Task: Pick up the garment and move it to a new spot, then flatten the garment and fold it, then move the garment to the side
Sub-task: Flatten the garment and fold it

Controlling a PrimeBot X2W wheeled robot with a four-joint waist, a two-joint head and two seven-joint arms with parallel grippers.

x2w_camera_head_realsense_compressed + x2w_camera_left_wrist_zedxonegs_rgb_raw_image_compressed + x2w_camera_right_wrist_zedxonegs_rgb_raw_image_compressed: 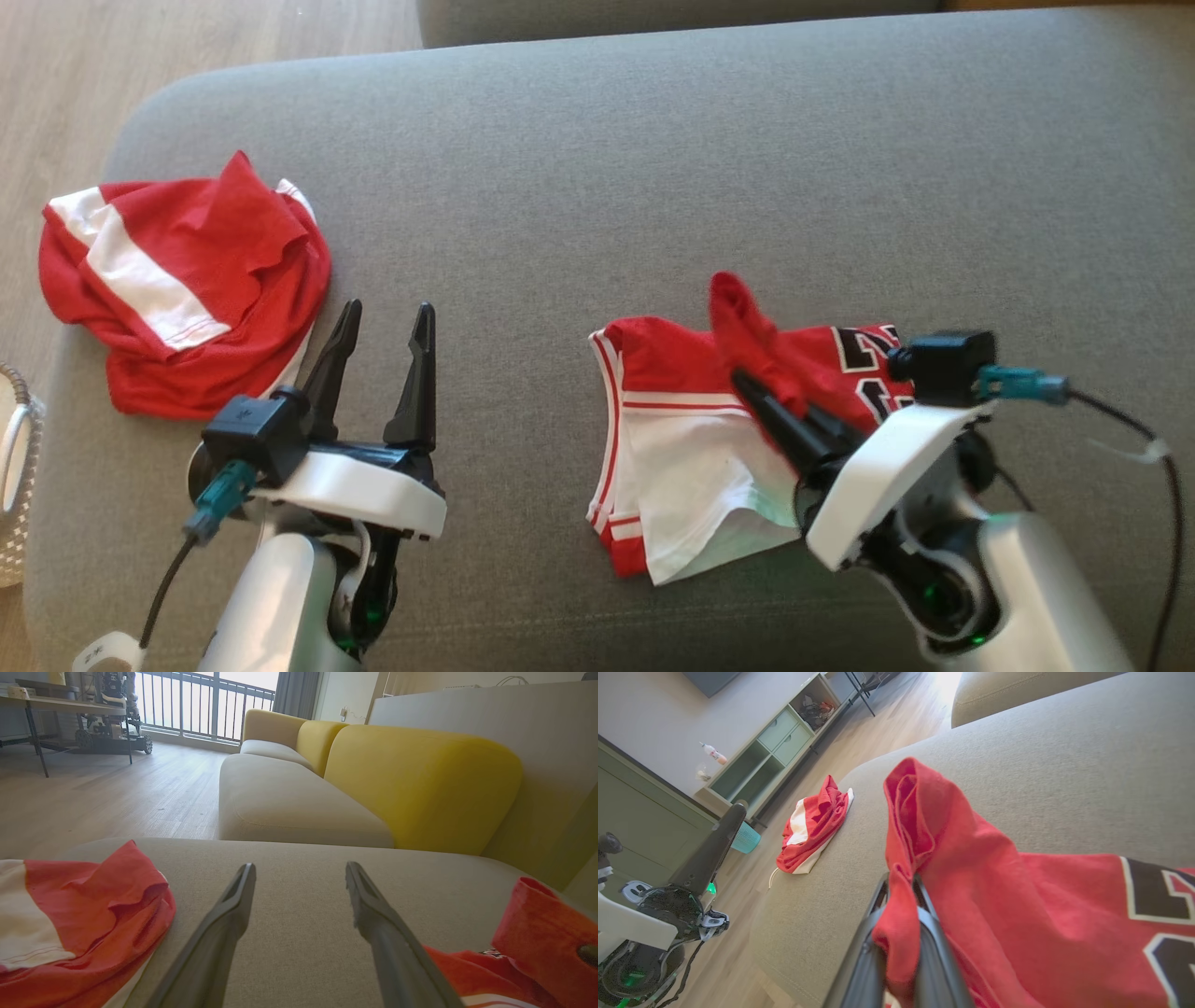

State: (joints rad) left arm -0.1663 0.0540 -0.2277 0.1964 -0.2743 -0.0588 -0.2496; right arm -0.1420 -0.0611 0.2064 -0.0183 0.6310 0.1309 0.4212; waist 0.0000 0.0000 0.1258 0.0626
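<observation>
Right jaws clamp jersey [994, 896] on grey sofa [653, 140]; wood floor [140, 37].

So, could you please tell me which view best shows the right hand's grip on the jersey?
The right wrist view: red cloth of the jersey is pinched between the shut fingers of the right hand. The head view shows them from above, tips under a raised fold. The left wrist view catches that fold at its right edge.

Left gripper [390, 308] is sitting at lower left of the head view, fingers spread wide and pointing up-frame. Right gripper [752, 385] at lower right is angling up-left, fingers pinching tight on a fold of the garment [681, 448].
</observation>
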